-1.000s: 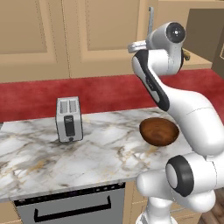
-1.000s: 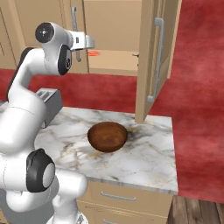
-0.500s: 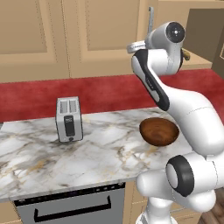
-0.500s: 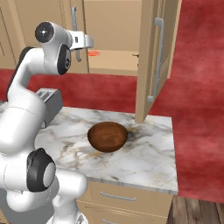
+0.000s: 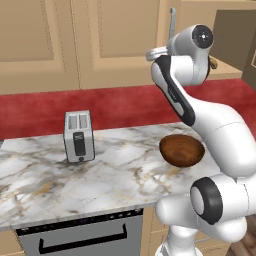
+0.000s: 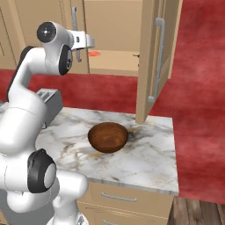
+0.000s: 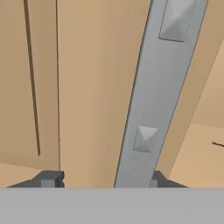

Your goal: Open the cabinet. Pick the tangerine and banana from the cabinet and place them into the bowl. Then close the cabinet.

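The cabinet (image 6: 115, 30) has its right door (image 6: 151, 61) swung open, and its left door looks shut. My gripper (image 7: 103, 181) is open around the left door's silver bar handle (image 7: 148, 105), with one fingertip on each side. From the right base view the gripper (image 6: 81, 45) sits partway down that handle (image 6: 74, 19). The tangerine (image 6: 93, 53) lies on the shelf just right of my hand. A yellowish-brown end (image 5: 213, 62) behind the arm's upper joint may be the banana. The dark brown bowl (image 6: 108, 137) (image 5: 182, 149) stands on the counter below, with nothing in it.
A silver toaster (image 5: 79, 136) stands on the marble counter (image 5: 115, 175) to the left of the bowl. The open right door hangs over the counter's back right part. Handle-less tan doors (image 5: 60, 45) line the wall to the left. An oven front (image 5: 85, 237) is below the counter.
The jaws are still open around the handle bar. The arm, the doors, the fruit and the bowl stay where they were.
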You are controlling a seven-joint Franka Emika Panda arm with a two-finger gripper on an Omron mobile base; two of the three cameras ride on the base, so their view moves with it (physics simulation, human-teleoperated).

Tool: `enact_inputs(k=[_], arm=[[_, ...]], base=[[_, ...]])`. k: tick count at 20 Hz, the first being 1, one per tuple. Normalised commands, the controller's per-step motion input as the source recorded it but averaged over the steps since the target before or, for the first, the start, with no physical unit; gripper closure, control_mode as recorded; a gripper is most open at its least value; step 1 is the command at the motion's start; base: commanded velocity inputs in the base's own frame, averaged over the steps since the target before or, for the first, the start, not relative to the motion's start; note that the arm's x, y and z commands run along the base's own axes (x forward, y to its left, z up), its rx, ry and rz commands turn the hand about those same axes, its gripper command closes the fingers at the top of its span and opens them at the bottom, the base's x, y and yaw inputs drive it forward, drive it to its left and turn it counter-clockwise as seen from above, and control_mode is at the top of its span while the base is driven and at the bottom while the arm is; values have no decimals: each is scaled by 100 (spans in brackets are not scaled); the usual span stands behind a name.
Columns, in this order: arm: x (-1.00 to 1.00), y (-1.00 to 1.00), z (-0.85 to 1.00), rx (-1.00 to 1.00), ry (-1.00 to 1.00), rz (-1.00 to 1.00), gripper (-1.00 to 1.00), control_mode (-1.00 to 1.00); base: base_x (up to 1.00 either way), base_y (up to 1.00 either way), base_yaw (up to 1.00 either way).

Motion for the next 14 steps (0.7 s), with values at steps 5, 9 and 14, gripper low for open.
enact_inputs(k=[5,9,14], arm=[[7,0,-10,0,0,0,100,-100],[0,0,-5,0,0,0,100,-100],[4,-5,-7,0,0,6,100,-100]], base=[[0,0,0],[0,0,0],[0,0,0]])
